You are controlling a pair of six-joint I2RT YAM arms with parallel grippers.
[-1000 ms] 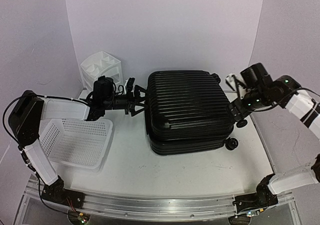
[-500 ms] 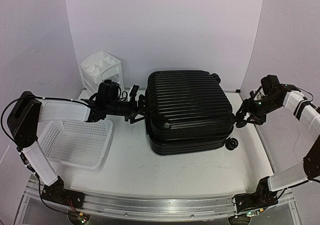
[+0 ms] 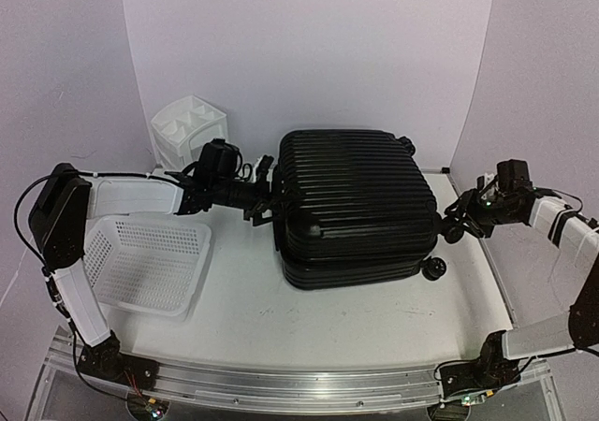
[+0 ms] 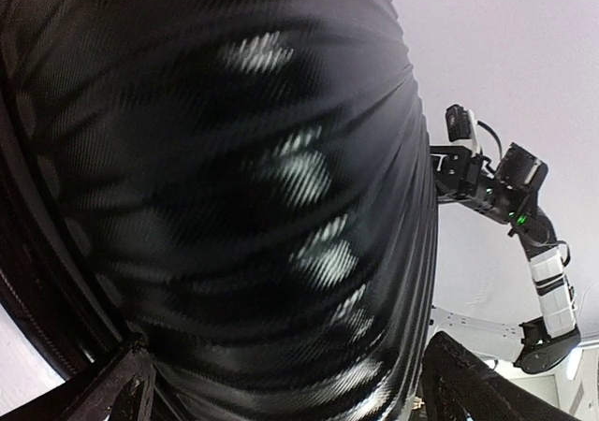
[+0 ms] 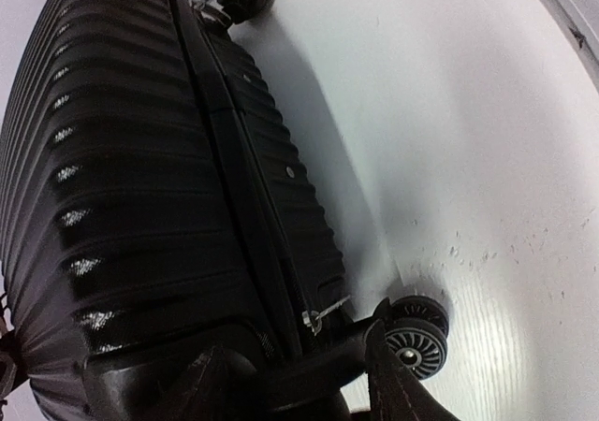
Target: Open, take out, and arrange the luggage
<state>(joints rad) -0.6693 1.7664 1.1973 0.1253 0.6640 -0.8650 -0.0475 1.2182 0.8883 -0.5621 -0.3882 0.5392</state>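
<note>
closed black luggage (image 3: 351, 201) lies flat at the middle of the table (image 3: 309, 332). my left claw (image 3: 265, 194) gapes wide at its left side; my right claw (image 3: 456, 221) sits by a wheel, its grip i cannot tell.

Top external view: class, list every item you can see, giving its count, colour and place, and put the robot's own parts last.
luggage: one, black, ribbed, lying flat and closed in the middle of the table
basket: one, white mesh, left of the luggage, nearer side
drawer unit: one, white, far left corner by the back wall
table: one, white, under everything
left pincer: one, black, open, at the luggage's left side
right pincer: one, black, at the luggage's right edge
</note>
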